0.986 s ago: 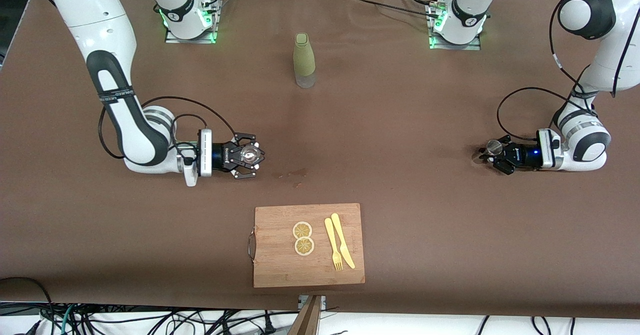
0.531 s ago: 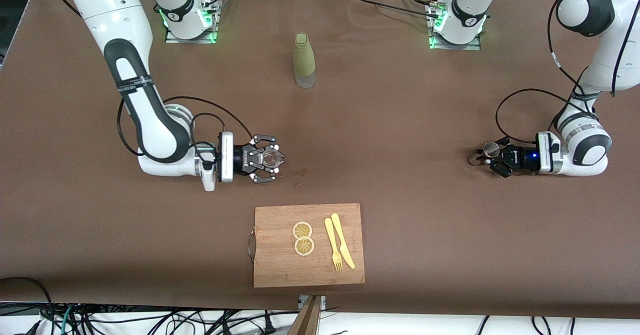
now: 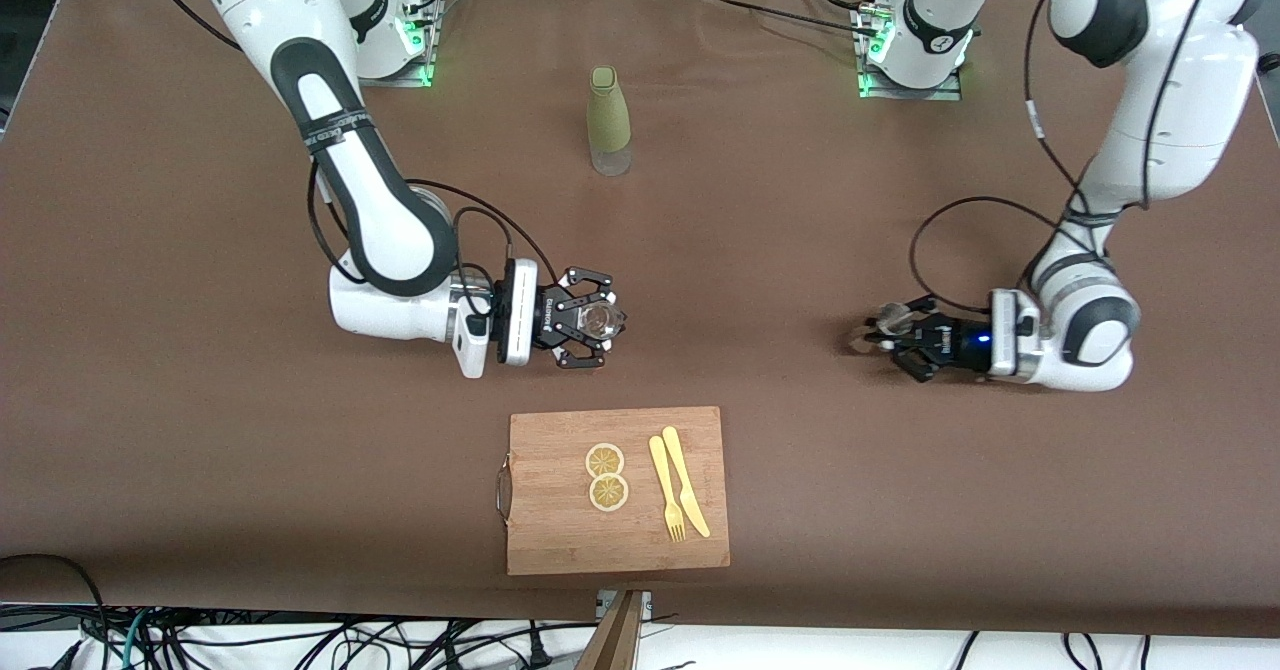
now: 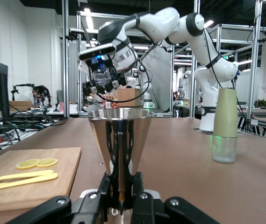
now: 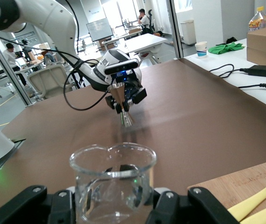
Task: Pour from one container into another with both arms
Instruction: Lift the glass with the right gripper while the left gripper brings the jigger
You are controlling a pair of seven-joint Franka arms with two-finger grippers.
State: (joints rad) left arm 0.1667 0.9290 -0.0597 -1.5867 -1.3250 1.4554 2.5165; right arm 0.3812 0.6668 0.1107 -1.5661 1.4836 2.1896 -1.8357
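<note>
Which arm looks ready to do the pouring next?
Likely the right: its pincer holds the glass cup, the pouring vessel, over the table. The left pincer holds the upright steel measuring cup that receives.

left pincer clamped, right pincer clamped
</note>
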